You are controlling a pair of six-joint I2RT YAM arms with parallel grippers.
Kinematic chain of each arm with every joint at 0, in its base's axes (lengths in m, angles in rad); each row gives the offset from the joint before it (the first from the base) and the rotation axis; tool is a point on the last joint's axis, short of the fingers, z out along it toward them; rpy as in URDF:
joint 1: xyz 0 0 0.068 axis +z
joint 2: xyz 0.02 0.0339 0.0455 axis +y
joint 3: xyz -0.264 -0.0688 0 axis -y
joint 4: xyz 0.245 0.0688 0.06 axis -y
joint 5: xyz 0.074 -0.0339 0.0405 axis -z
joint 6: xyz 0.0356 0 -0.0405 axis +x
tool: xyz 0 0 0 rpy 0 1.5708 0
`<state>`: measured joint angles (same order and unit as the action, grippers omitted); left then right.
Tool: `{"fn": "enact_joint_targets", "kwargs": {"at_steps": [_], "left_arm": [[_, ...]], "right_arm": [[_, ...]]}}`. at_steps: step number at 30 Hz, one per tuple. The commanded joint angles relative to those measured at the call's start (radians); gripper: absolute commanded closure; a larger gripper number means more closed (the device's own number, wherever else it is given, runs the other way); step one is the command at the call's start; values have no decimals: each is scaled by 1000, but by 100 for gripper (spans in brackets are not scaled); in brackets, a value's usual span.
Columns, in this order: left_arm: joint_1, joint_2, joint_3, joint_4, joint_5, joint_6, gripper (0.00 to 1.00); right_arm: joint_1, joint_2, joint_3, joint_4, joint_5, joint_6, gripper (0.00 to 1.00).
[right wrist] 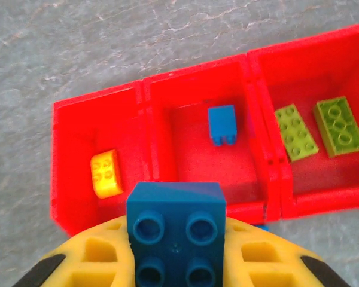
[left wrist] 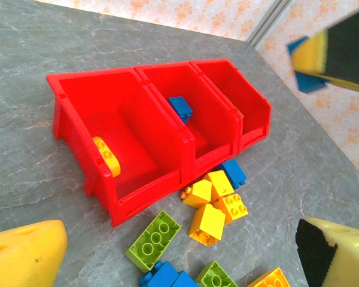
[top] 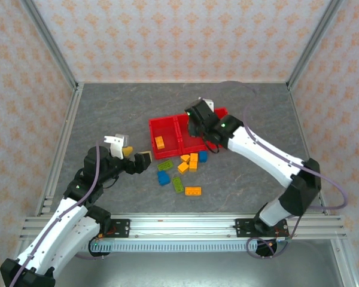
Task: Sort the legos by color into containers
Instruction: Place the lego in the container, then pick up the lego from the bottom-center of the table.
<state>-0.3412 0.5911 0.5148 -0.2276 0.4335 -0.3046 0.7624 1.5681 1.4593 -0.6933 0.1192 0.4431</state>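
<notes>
Blue plastic brick (right wrist: pixel 175 230): judged light, rigid, slick, non-fragile. Clamped on smooth side faces by right gripper (right wrist: pixel 176 269), studs clear, approx. over near edge of containers (right wrist: pixel 145 95), in line w/ middle bin. Left gripper (top: pixel 137 160) jaws apart, empty, beside loose legos (top: pixel 188 164).

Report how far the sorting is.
Done: one orange-yellow plastic brick, one blue plastic brick and two lime green plastic bricks sit in separate red plastic bins. In hand: right end effector grips another blue brick over them. Remaining: roughly nine loose bricks on the table.
</notes>
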Motion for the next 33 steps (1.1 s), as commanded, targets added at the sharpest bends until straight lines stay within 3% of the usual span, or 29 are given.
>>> {"fn": "enact_joint_targets", "kwargs": {"at_steps": [1, 10, 16, 26, 33], "left_arm": [[-10, -13, -2, 17, -12, 15, 1], [-12, -5, -1, 11, -27, 15, 1], [-12, 4, -1, 10, -26, 14, 1], [-13, 31, 1, 12, -16, 12, 1], [-12, 36, 1, 16, -13, 10, 1]], "right_arm": [[-49, 121, 43, 6, -49, -150, 76], [-107, 359, 165, 11, -133, -252, 71], [-107, 390, 148, 24, -99, -272, 54], [-102, 226, 65, 3, -100, -210, 40], [-89, 34, -113, 15, -155, -64, 38]]}}
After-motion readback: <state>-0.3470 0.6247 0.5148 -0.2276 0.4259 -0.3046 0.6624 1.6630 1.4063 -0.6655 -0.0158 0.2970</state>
